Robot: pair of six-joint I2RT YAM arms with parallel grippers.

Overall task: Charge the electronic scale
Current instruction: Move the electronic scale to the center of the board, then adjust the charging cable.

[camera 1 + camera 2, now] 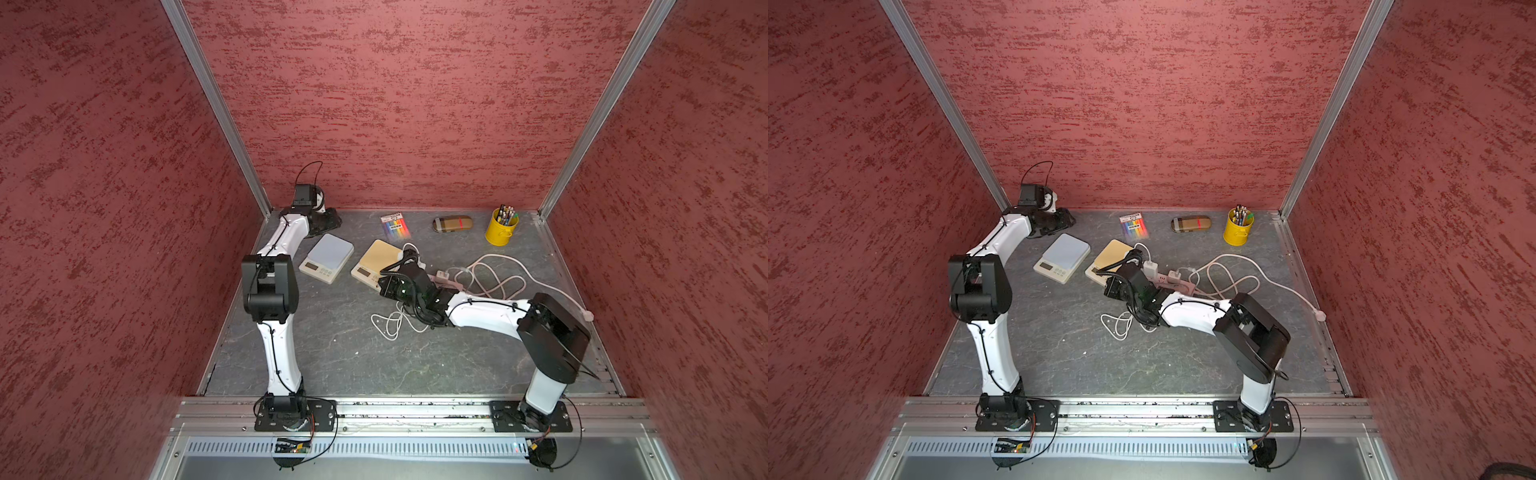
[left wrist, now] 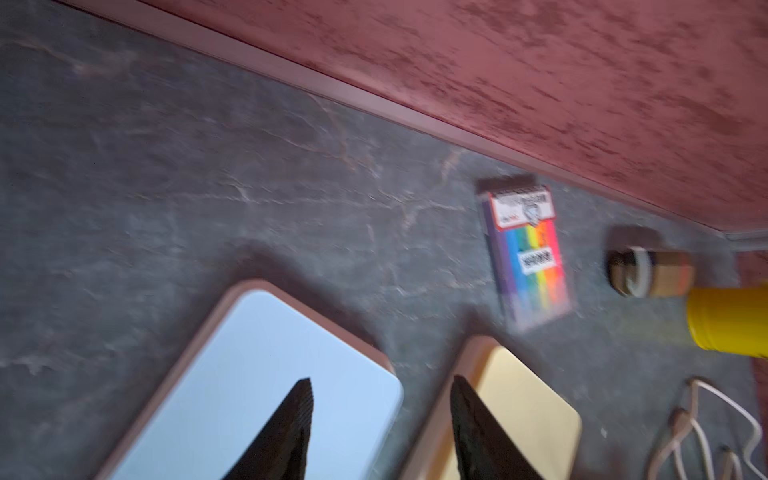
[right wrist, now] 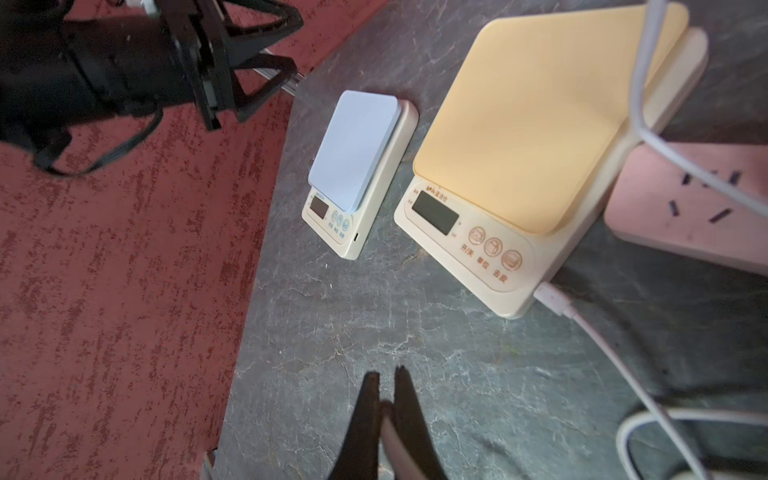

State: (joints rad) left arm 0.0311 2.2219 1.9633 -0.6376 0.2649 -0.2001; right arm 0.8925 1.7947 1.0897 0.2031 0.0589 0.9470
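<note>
Two electronic scales lie side by side at the back, one blue-topped and one yellow-topped. In the right wrist view a white plug sits in the front corner of the yellow-topped scale, and its cable trails off across the table. The blue-topped scale has nothing in its side port. My right gripper is low in front of the yellow scale, shut on a pale thin cable. My left gripper hangs open and empty above the far edges of both scales.
A pink power strip with white chargers lies right of the yellow scale, its thick cord looping rightward. Thin cable loops lie under the right wrist. A marker pack, glasses case and yellow pen cup line the back wall.
</note>
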